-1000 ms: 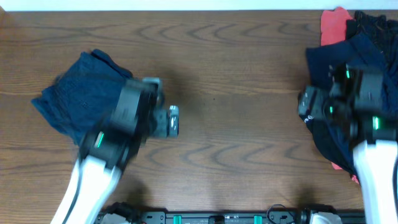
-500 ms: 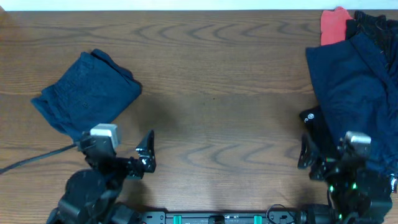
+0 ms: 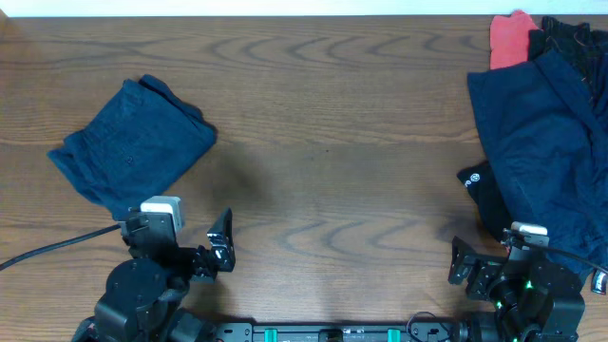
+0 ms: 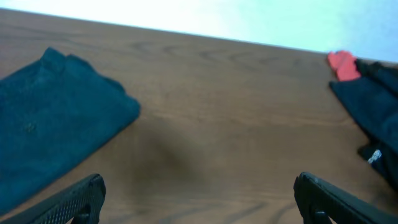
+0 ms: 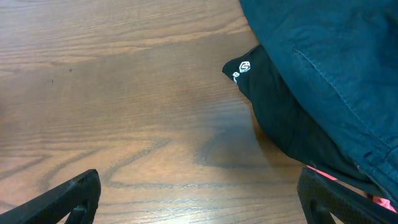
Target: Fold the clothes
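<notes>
A folded navy shorts-like garment (image 3: 131, 147) lies at the table's left; it also shows in the left wrist view (image 4: 50, 118). A pile of clothes sits at the right: navy cloth (image 3: 537, 142) (image 5: 336, 68), a black piece with a white logo (image 3: 480, 185) (image 5: 264, 87), and a coral-red piece (image 3: 510, 38) (image 4: 343, 64). My left gripper (image 3: 204, 252) (image 4: 199, 202) is open and empty at the front left. My right gripper (image 3: 489, 271) (image 5: 199, 199) is open and empty at the front right, beside the pile.
The wooden table (image 3: 332, 142) runs between the folded garment and the pile. A black cable (image 3: 47, 245) trails from the left arm to the left edge. A black rail (image 3: 332, 332) lines the front edge.
Both arms have drawn back from the garments to the front edge. The left left the folded navy piece; the right left the pile. Both grippers hold nothing.
</notes>
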